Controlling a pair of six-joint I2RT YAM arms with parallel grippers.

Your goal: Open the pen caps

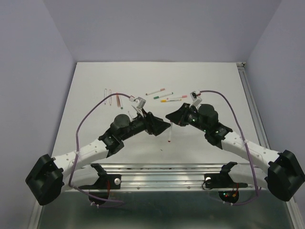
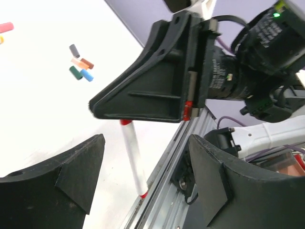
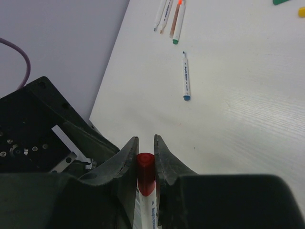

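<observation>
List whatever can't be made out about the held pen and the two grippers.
Right wrist view: below the red pen cap, the pen barrel is hidden by the right gripper's fingers and cut by the bottom edge.
Top view: both grippers' jaws hide under their black bodies.
Left wrist view: the left gripper's fingers are cut by the bottom edge.

White bench [image 1: 209, 143], everything on it lies flat. Far centre, a loose fan of white pens: red-tipped pen [image 1: 157, 90], green-tipped pen [image 1: 158, 96], yellow-tipped pen [image 1: 166, 100]. Right wrist view: four pens [image 3: 167, 16] side by side, blue-tipped pen [image 3: 186, 76] alone near them. Tight cluster of loose caps: grey cap [image 2: 75, 50], orange cap [image 2: 84, 63], green cap [image 2: 75, 72], blue cap [image 2: 86, 75]. Pink cap [image 2: 5, 27] well apart.
</observation>
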